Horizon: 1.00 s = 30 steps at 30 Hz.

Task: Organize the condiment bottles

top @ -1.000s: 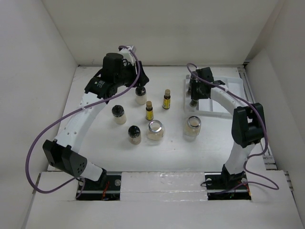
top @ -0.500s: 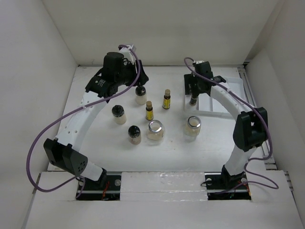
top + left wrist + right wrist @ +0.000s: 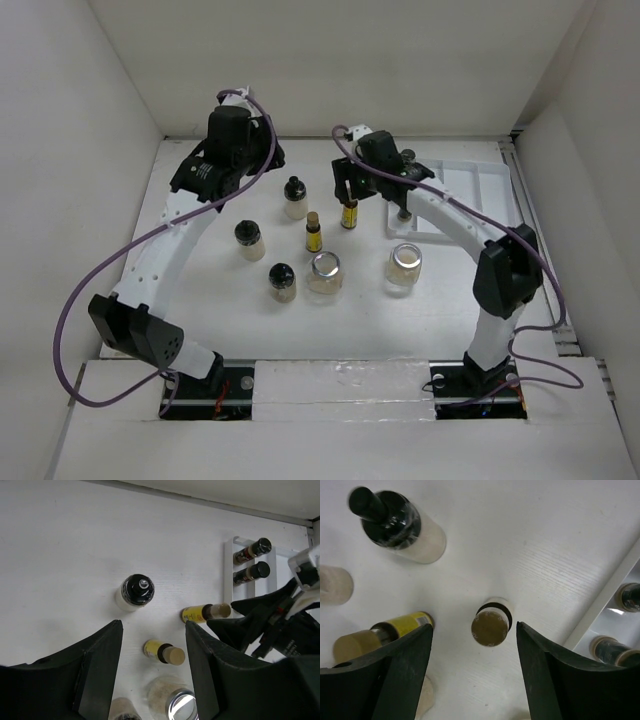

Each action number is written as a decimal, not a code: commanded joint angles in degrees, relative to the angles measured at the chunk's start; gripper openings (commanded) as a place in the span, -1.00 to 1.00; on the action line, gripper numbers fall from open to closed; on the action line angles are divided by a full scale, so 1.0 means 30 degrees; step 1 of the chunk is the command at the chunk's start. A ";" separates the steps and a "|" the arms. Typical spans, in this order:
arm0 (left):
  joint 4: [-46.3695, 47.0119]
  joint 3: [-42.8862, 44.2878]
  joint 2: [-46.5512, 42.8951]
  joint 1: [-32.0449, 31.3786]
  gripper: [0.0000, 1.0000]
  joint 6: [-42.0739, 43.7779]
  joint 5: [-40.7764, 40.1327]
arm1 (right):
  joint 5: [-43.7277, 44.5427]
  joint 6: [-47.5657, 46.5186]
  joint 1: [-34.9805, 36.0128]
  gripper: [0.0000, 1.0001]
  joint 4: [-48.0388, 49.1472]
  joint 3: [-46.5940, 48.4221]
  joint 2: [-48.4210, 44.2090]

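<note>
My right gripper is open and empty, its jaws on either side of a slim amber yellow-labelled bottle, just above its cap. A second amber bottle stands to its near left. My left gripper is open and empty, behind and to the left of a cream-filled black-capped bottle. Two more cream bottles and two silver-lidded jars stand nearer. Two dark spice jars stand in the white tray.
The tray's left rim runs close to the right of my right gripper's jaws. White walls close in the table at the back and both sides. The left wrist view shows my right gripper beside the far amber bottle.
My right gripper has moved left from the tray to above the far amber bottle. My left gripper has drawn back and to the left, away from the cream bottle.
</note>
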 commanded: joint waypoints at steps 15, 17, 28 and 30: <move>0.0830 -0.1435 -0.1504 0.0191 0.00 -0.0366 0.2113 | 0.2034 -0.0117 -0.0225 -0.65 0.0092 0.1661 0.1956; 0.0830 -0.1435 -0.1504 0.0191 0.00 -0.0366 0.2113 | 0.1802 0.0090 -0.0225 -0.75 0.0092 0.1864 0.1048; 0.1590 -0.2458 -0.2029 0.0191 0.00 -0.0541 0.2464 | -0.1247 0.1289 -0.6631 -0.79 -0.0084 0.5675 -0.2147; 0.1592 -0.2460 -0.2205 0.0191 0.00 -0.0541 0.2464 | -0.1656 0.1523 -0.7603 -0.79 0.0148 0.5675 -0.2149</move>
